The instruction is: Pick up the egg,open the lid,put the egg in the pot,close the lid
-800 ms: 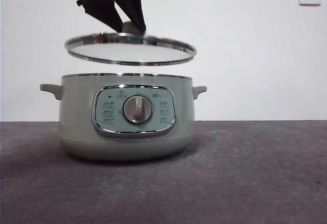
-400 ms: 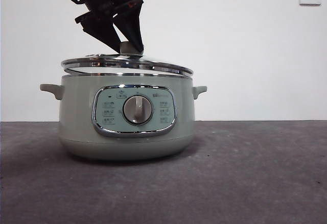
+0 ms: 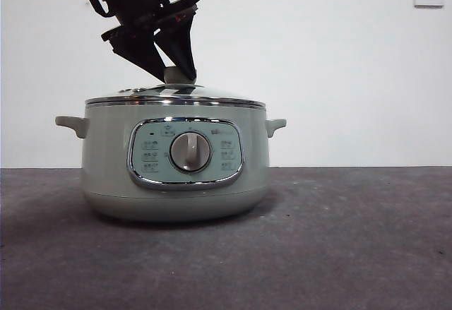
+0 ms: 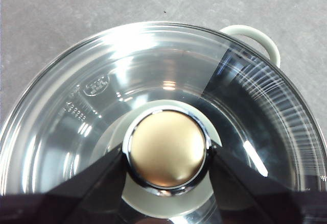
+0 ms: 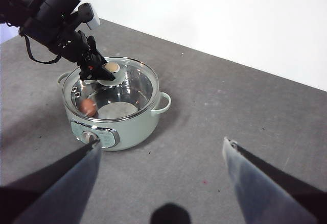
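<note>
lid [image 3: 176, 98]: sits flat on the pot [image 3: 175, 162], chrome rim level on the pot's rim all round, dome and knob [image 4: 167, 149] pointing straight up. No long axis, it's round.
left gripper [image 4: 167, 155]: above the pot, jaws pinching the lid's knob from two opposite sides, both touching its chrome collar. Not let go yet.
right gripper [image 5: 163, 155]: waiting well off to the side and high, jaws spread wide, holding nothing.
egg [image 5: 88, 106]: inside the pot, seen through the glass from the right wrist view, lying on the floor close to the wall on the control-panel side. Too small and blurred to tell which way its long axis runs.
pot: stands upright on the dark table [image 3: 353, 239], control panel with dial [image 3: 189, 152] facing the front camera, two side handles out to either side.
stage: looks like the closing step, nearly done; only releasing the knob seems left.
handling, lid: glass and metal, stiff, probably fairly heavy for one pinch, breakable if dropped, shiny so likely slippery. The knob is the only sensible place to grip; the rim is thin and slick.
handling, egg: light, smooth, brittle shell, rolls easily. Best gripped gently across its narrow middle.
risk: pulling away crooked could drag the lid off its seat; opening first and lifting straight up seems safest.
</note>
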Available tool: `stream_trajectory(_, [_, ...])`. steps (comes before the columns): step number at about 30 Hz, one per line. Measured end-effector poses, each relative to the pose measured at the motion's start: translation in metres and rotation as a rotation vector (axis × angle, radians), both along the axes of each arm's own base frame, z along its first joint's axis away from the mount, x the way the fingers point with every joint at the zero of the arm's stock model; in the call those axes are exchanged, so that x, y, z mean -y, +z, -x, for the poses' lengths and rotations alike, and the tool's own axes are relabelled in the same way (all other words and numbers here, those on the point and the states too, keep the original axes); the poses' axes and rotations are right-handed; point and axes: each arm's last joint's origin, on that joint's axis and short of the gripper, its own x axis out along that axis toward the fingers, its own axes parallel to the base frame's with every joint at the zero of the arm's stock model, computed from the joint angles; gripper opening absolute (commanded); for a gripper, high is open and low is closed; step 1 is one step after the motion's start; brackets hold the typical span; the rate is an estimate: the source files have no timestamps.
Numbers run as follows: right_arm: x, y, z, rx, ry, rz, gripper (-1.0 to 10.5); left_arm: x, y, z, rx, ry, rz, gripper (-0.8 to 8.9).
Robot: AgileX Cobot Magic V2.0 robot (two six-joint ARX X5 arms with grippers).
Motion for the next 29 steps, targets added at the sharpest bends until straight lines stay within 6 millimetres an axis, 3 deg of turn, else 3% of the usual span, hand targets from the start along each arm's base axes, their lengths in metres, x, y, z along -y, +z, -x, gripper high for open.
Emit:
stream_trajectory(7, [0.0,0.0,0.0,0.0,0.0,0.0,4.1,0.0,-0.001,0.001,0.0,0.0,0.003,0.19])
stream_trajectory(11, [0.0,0.0,0.0,0.0,0.0,0.0,4.1,0.0,-0.001,0.001,-0.001,0.0,0.003,2.78])
stream_trajectory(13, [0.0,0.0,0.0,0.0,0.0,0.0,4.1,-0.001,-0.001,0.001,-0.003,0.002,0.003,3.42])
stream_trajectory(19, [0.0,0.0,0.0,-0.002,-0.002,-0.004,4.1,-0.002,0.001,0.001,-0.009,0.005,0.0,3.46])
stream_trajectory(29, [0.0,0.0,0.0,-0.004,-0.003,-0.006,4.1,-0.011,0.029,0.019,0.034,0.009,0.023,3.47])
